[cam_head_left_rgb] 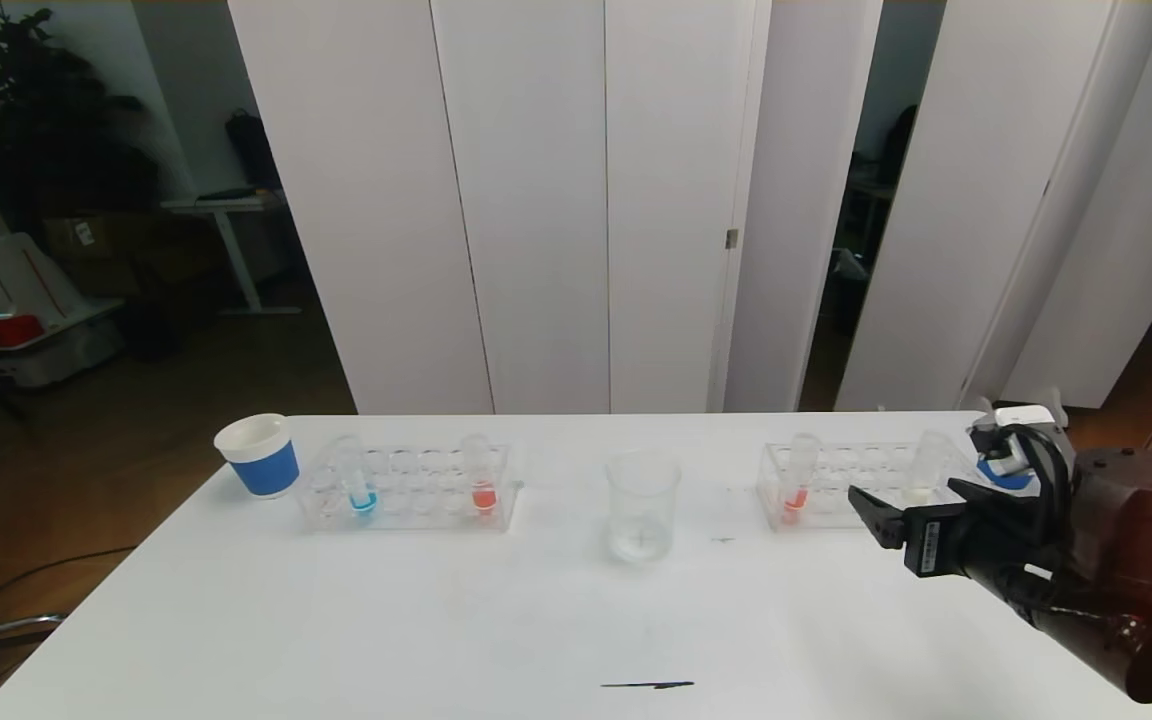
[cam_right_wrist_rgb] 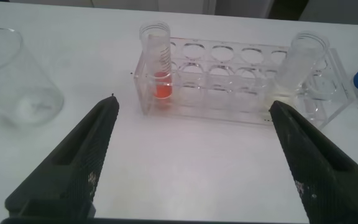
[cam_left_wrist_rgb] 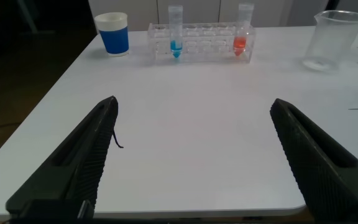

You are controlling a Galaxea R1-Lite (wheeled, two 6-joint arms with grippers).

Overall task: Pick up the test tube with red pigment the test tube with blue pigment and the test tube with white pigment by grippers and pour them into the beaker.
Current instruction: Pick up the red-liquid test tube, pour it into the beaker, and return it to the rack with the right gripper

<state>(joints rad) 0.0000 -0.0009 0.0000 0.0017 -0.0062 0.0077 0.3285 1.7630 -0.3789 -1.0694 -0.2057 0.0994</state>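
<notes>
The beaker [cam_head_left_rgb: 642, 505] stands mid-table between two clear racks. The left rack [cam_head_left_rgb: 406, 492] holds the test tube with blue pigment [cam_head_left_rgb: 361, 480] and a test tube with red pigment [cam_head_left_rgb: 481, 476]. The right rack [cam_head_left_rgb: 861, 487] holds another red tube [cam_head_left_rgb: 797, 482] and the test tube with white pigment [cam_head_left_rgb: 926, 470]. My right gripper [cam_head_left_rgb: 906, 494] is open and empty, just in front of the right rack. In the right wrist view it [cam_right_wrist_rgb: 193, 102] faces the red tube [cam_right_wrist_rgb: 157, 62] and the white tube [cam_right_wrist_rgb: 300, 62]. My left gripper [cam_left_wrist_rgb: 192, 102] is open and empty at the table's near edge, facing the blue tube [cam_left_wrist_rgb: 176, 34].
A blue paper cup [cam_head_left_rgb: 261, 455] stands left of the left rack. A second blue cup [cam_head_left_rgb: 1001, 472] sits behind my right gripper at the right rack's end. A dark streak [cam_head_left_rgb: 648, 685] marks the table near the front edge.
</notes>
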